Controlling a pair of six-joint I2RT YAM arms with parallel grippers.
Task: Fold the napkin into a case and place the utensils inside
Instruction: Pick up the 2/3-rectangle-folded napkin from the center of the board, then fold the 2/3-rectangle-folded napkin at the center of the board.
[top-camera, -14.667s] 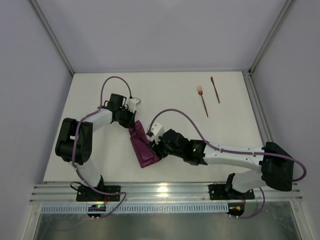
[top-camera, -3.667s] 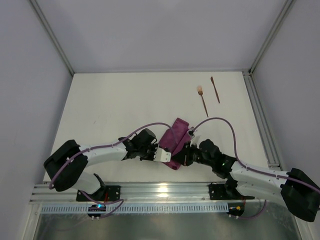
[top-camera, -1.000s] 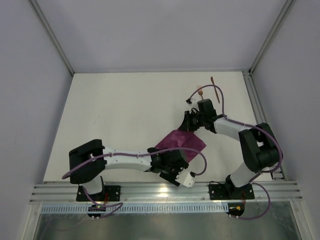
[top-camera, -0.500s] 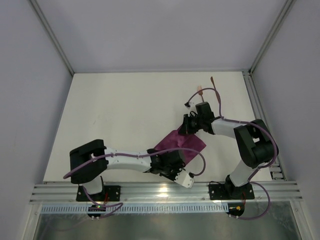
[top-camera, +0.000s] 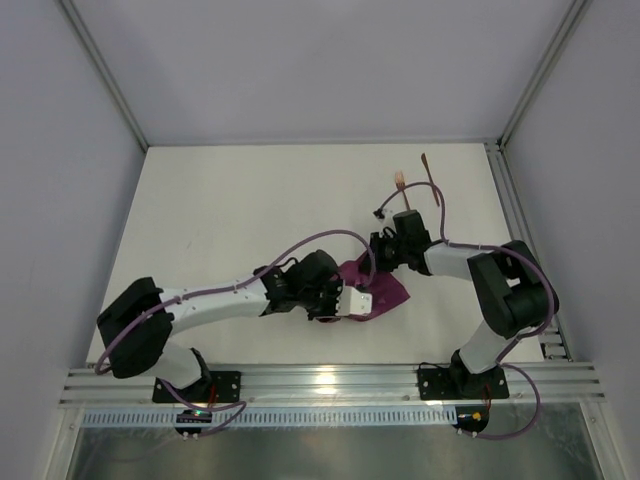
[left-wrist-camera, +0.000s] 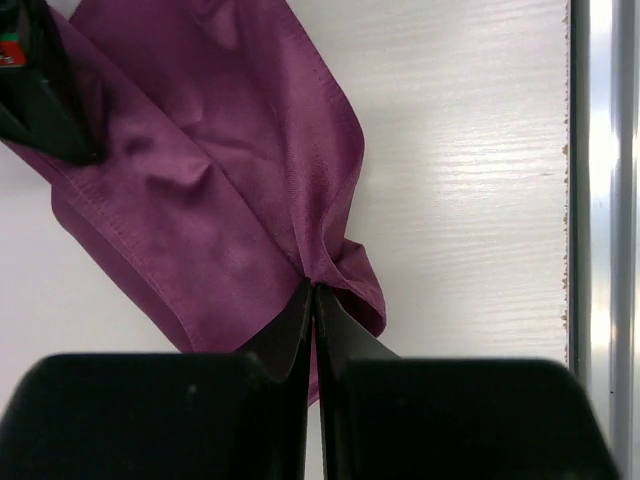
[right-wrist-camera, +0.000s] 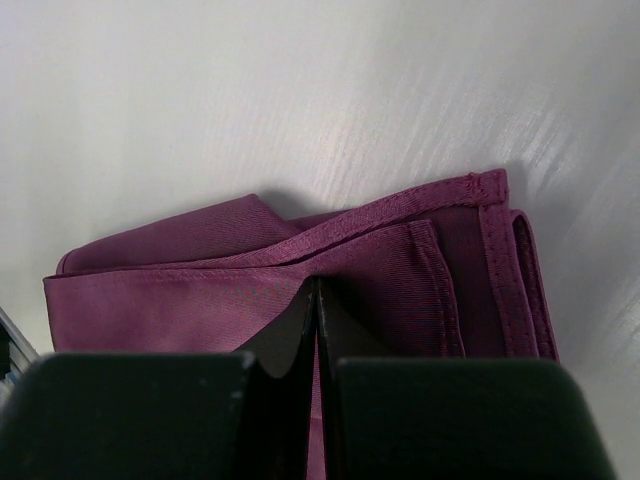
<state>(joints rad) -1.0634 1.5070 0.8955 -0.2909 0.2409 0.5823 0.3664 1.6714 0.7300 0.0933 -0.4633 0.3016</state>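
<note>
The magenta napkin (top-camera: 390, 292) lies bunched in folds at the table's middle front. My left gripper (top-camera: 366, 302) is shut on a fold of the napkin (left-wrist-camera: 200, 190) at its near edge, jaws pressed together at the tips (left-wrist-camera: 313, 292). At the cloth's far side, my right gripper (top-camera: 380, 258) is shut on a layer of the napkin (right-wrist-camera: 200, 280), and hemmed edges show to the right of its tips (right-wrist-camera: 316, 285). The copper fork (top-camera: 400, 182) and knife (top-camera: 427, 163) lie at the back right, partly covered by the right arm's cable.
The table's front edge and metal rail (left-wrist-camera: 600, 200) run close to the right of the left gripper. The right arm's purple cable (top-camera: 436, 195) loops over the utensils. The right gripper's black finger (left-wrist-camera: 45, 110) shows at the napkin's far corner.
The left arm has swung in from the front edge and its gripper has shut on the napkin. The cloth has drawn together into a smaller bunch. The right gripper has also shut on it.
</note>
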